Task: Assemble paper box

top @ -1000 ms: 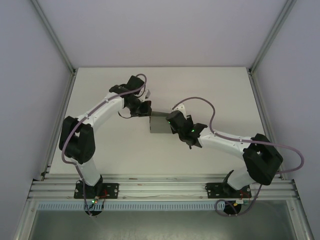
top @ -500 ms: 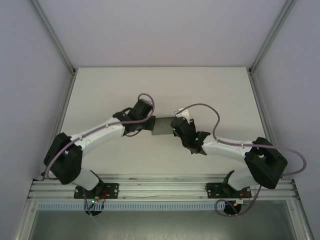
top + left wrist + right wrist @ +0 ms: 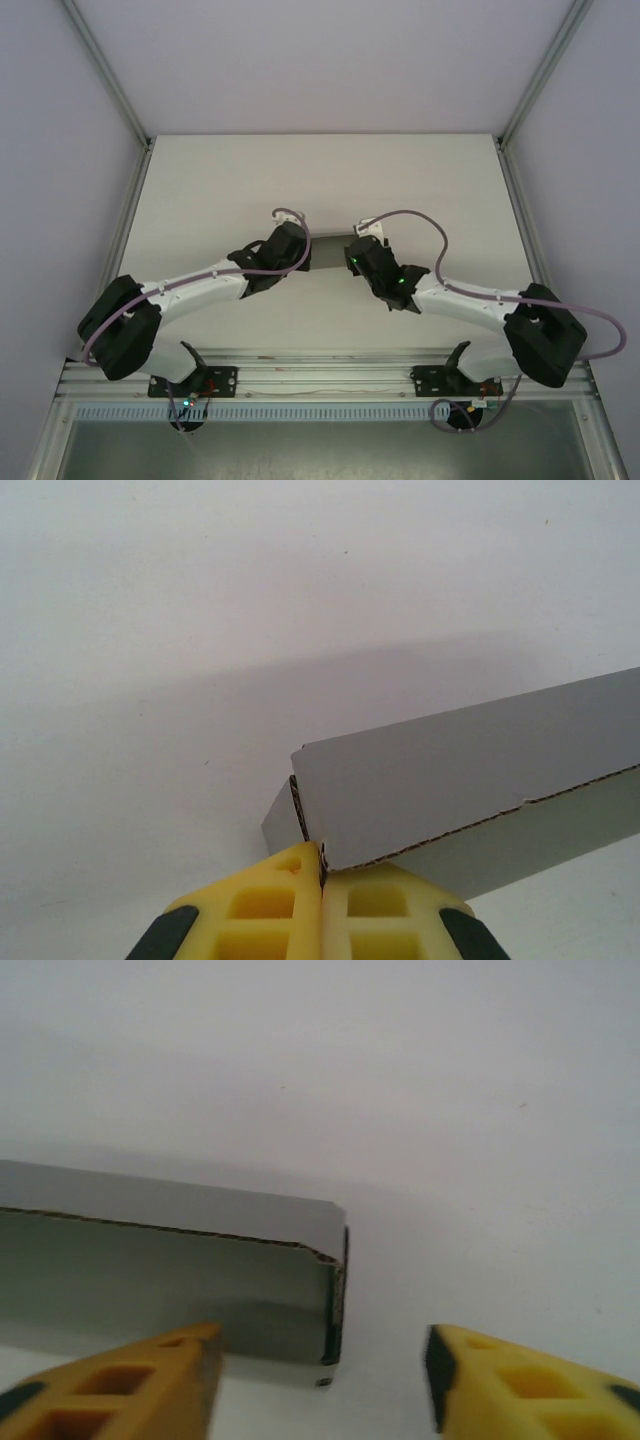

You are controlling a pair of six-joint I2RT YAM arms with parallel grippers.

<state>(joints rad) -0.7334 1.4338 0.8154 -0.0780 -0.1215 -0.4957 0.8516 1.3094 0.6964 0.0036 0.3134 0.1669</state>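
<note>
While the box (image 3: 470, 780) is being clamped by the left gripper (image 3: 322, 875), its right end is being faced by the right gripper (image 3: 322, 1345), fingers apart.

Matt grey cardboard paper box (image 3: 470, 770), raw fibrous cut edges, smooth matt white table (image 3: 200, 600)

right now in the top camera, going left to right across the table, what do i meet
left gripper → paper box → right gripper
</note>
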